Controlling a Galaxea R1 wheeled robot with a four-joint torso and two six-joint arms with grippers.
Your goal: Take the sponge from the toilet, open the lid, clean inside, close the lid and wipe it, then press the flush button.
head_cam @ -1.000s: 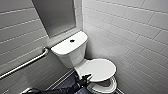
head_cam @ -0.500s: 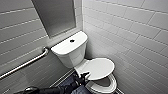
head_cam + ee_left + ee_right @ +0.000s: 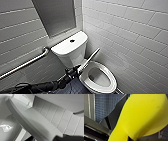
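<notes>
The white toilet (image 3: pixel 71 50) stands against the tiled wall, with the dark flush button (image 3: pixel 72 40) in the middle of its tank top. The lid (image 3: pixel 90 59) is swung up on edge, leaning towards the tank, and the seat (image 3: pixel 110 85) and bowl lie uncovered. My left gripper (image 3: pixel 76 70) is open at the lid's lower edge, reaching in from the left. In the left wrist view the lid's rim (image 3: pixel 25 122) runs across close by. The yellow sponge (image 3: pixel 144 115) looms large in the right wrist view, and my right gripper is shut on it.
A metal grab bar (image 3: pixel 25 63) runs along the left wall, and a grey panel (image 3: pixel 56 15) hangs above the tank. White tiled walls close in behind and to the right. Blue mosaic floor (image 3: pixel 72 87) lies beside the bowl.
The lid has swung up from partly raised to nearly upright, pushed by my left arm. The sponge stays in the right gripper.
</notes>
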